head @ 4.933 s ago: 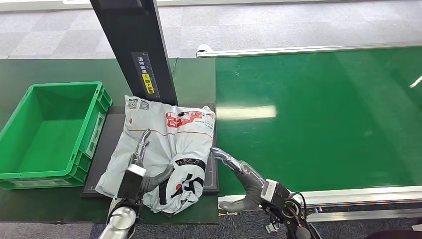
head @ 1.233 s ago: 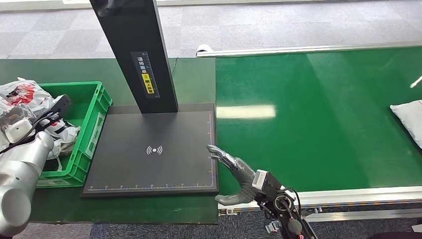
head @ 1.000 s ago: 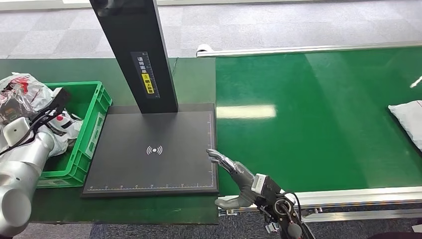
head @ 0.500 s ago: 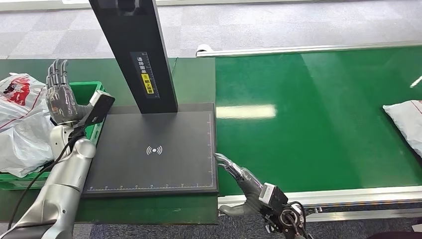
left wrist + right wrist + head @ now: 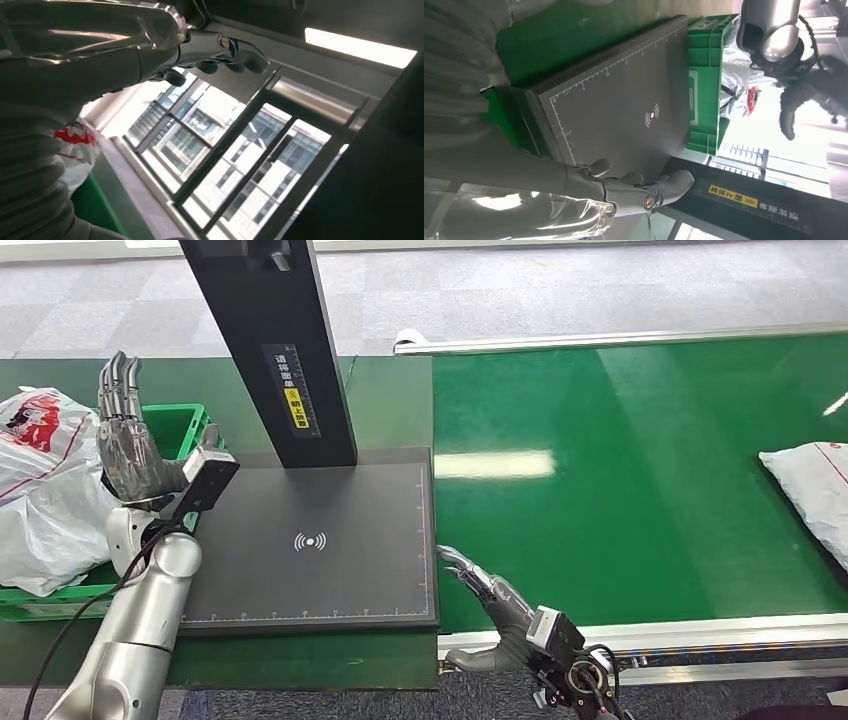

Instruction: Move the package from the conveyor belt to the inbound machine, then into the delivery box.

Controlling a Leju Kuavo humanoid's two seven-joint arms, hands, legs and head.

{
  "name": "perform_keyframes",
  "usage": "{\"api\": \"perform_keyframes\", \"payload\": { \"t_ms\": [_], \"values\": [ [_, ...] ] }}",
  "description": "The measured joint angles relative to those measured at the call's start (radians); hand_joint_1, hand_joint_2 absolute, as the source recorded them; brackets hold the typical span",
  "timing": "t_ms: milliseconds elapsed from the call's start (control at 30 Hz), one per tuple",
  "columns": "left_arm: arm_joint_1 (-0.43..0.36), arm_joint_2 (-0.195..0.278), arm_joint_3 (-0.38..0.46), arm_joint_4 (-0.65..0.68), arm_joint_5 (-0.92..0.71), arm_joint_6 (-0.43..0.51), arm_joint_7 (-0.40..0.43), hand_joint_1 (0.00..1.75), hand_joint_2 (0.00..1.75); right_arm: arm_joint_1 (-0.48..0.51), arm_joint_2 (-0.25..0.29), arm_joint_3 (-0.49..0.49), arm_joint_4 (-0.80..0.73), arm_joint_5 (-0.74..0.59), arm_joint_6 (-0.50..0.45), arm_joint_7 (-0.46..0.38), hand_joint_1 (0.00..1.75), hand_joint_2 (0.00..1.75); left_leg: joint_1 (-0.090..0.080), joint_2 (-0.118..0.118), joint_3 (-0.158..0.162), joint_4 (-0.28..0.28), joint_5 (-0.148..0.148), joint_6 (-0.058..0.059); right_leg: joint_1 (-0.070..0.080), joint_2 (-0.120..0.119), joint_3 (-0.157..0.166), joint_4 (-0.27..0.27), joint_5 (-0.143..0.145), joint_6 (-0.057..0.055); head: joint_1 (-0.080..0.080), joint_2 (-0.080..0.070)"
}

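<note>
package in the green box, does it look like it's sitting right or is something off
Mostly right: the package is down inside the green box. It bulges above the rim and drapes over the near wall.

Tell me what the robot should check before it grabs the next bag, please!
1. First package in the green delivery box: ok, though it bulges over the rim.
2. Left hand free: ok, raised beside the box, fingers up, holding nothing.
3. Right hand free: ok, open at the near edge of the conveyor belt.
4. Scanner pad of the inbound machine bare: ok.
5. Next package within reach: not ok, it lies far off at the belt's right end.
6. Belt moving or stopped: cannot tell.
</note>
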Motion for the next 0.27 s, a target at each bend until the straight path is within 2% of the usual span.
{"api": "perform_keyframes", "payload": {
  "t_ms": [100,167,267],
  "values": [
    [0.059,-0.066,0.052,-0.093,0.142,0.000,-0.191,0.00,1.75,0.000,0.001,0.000,0.000,-0.001,-0.009,0.000,0.00,1.75,-0.001,0.000,0.000,0.000,-0.001,0.000,-0.001,0.000,0.000,0.000,0.000,0.000,0.000,0.000],
    [0.119,-0.108,0.058,-0.166,0.208,0.000,-0.227,0.00,1.75,-0.001,0.002,0.000,0.000,-0.002,-0.010,0.002,0.00,1.75,-0.001,0.000,0.000,0.000,-0.002,0.001,-0.001,0.000,0.000,0.000,-0.001,0.001,0.000,0.000],
    [0.190,-0.154,0.042,-0.249,0.230,0.000,-0.236,0.00,1.75,-0.004,0.003,0.001,0.000,-0.002,-0.010,0.011,0.00,1.75,-0.001,0.000,0.000,0.000,-0.002,0.001,-0.001,0.000,0.000,0.000,-0.001,0.001,0.000,0.000]
  ]
}}
